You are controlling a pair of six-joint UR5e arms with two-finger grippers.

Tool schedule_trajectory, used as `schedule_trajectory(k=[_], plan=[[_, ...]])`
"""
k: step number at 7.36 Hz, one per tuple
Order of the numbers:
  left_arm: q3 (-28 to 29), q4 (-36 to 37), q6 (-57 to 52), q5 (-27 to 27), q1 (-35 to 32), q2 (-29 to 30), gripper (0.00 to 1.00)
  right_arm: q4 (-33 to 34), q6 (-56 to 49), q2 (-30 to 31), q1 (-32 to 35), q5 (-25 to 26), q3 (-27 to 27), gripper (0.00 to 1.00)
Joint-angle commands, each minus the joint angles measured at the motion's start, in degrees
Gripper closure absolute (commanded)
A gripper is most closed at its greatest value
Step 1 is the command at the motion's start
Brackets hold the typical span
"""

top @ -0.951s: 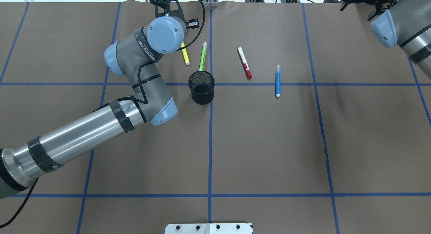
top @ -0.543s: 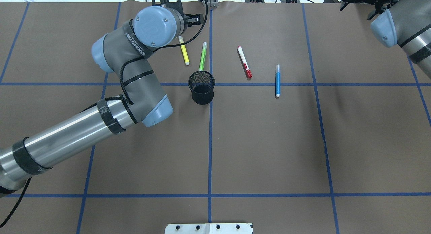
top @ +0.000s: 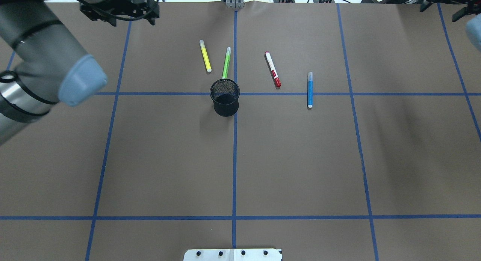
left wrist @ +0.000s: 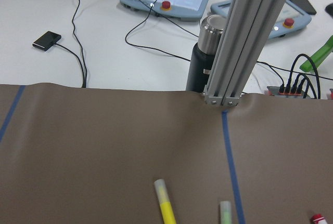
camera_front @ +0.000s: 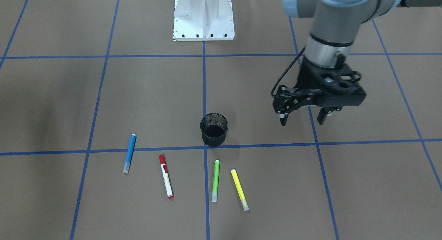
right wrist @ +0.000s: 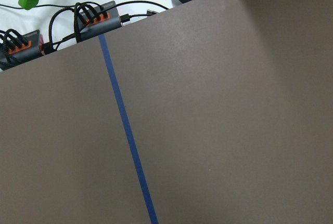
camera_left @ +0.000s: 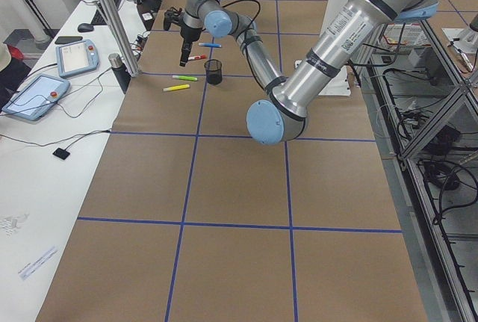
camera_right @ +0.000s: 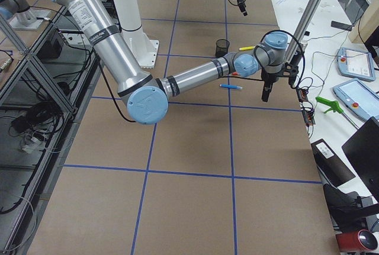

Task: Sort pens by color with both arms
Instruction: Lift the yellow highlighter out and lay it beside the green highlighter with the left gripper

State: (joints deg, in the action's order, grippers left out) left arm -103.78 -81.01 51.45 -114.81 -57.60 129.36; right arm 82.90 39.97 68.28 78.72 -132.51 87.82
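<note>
Brown paper gridded with blue tape covered the table (top: 300, 159), and the four pens lay flat on it beyond the black mesh cup (top: 225, 99): the yellow pen (top: 205, 56), lime green pen (top: 226, 62), red-capped white pen (top: 273, 69) and blue pen (top: 310, 89), none touching another. I judged them light, stiff and apt to roll, best pinched across mid-barrel. My front-facing view showed the left gripper (camera_front: 302, 122) hovering empty, fingers spread, off to the yellow pen's side; overhead gave only its back. The left wrist camera caught just pen ends, the right wrist camera bare paper. The right gripper (camera_right: 266, 92), near the table's end, had its fingers open.
</note>
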Motion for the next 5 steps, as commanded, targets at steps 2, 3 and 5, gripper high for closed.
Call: schedule_trajectory(k=[2, 3, 5], plan=[[-0.3, 11.3, -22.8, -15.0, -13.6, -6.9, 0.00, 0.3, -20.9, 23.2, 8.0, -1.1, 11.2, 0.00], [2.8, 11.6, -26.6, -15.3, -15.7, -7.1, 0.00, 1.6, -25.4, 25.7, 10.2, -1.0, 10.0, 0.00], [12.1, 11.3, -39.3, -15.6, -20.0, -8.2, 0.00, 10.4, -37.5, 25.4, 12.9, -1.0, 8.0, 0.00]])
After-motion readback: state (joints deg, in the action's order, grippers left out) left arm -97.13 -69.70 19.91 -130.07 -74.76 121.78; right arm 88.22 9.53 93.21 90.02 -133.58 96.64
